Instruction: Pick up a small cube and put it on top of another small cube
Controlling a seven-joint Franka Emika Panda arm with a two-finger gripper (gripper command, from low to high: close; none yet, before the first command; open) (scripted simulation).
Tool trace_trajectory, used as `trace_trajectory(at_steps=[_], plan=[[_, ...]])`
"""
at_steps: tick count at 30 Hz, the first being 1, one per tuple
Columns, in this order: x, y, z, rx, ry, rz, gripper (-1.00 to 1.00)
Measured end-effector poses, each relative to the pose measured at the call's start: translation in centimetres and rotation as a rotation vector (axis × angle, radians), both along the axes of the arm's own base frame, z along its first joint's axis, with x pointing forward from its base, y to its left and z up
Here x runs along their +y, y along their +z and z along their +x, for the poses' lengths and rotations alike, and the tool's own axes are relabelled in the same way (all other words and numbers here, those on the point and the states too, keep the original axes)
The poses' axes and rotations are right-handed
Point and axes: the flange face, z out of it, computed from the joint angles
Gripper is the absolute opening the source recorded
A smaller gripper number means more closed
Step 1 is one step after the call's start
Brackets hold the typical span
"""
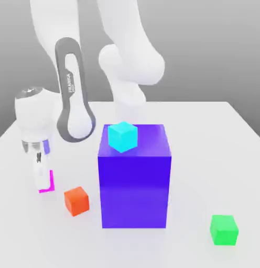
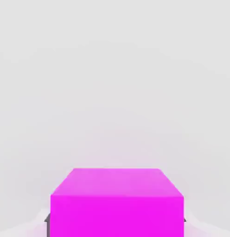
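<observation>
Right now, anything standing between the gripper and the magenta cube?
Nothing visible. The gripper is already down at the magenta cube, its fingers right against two opposite sides. The orange cube sits a little right of the gripper in the exterior view, not between them.

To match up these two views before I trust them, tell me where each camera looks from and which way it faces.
Exterior view: off the arm, looking slightly down across the table, the arm's base beyond the blue-violet block; the arm and its gripper show.
Hand view: on the hand, facing the way the fingers reach, at the magenta-pink cube; parts of the fingers flank it.
Shared: the magenta-pink cube, mostly hidden behind the gripper outside, and the fingers.
</observation>
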Motion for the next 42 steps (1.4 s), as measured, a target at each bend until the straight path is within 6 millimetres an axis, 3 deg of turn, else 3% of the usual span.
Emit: trace_trajectory(at_steps=[9,16,17,19,22,25,31,33,36,39,42], plan=[[-0.4,3.7,0.7,-0.011,-0.005,-0.006,-1.00],[-0.2,6.4,0.0,-0.002,-0.005,-0.001,-1.00],[-0.5,7.0,0.3,-0.008,0.000,-0.014,-1.00],[0.4,8.3,3.9,-0.030,0.064,-0.047,-1.00],[3.8,10.0,10.5,-0.065,0.160,-0.075,-1.00],[8.5,11.9,16.5,-0.106,0.238,-0.093,-1.00],[21.3,16.1,25.4,-0.205,0.376,-0.103,-1.00],[26.1,16.9,26.6,-0.222,0.419,-0.090,-1.00],[32.6,16.8,26.7,-0.211,0.476,-0.059,-1.00],[36.1,16.4,26.3,-0.188,0.472,-0.036,-1.00],[41.2,16.0,25.2,-0.162,0.503,-0.015,-1.00]])
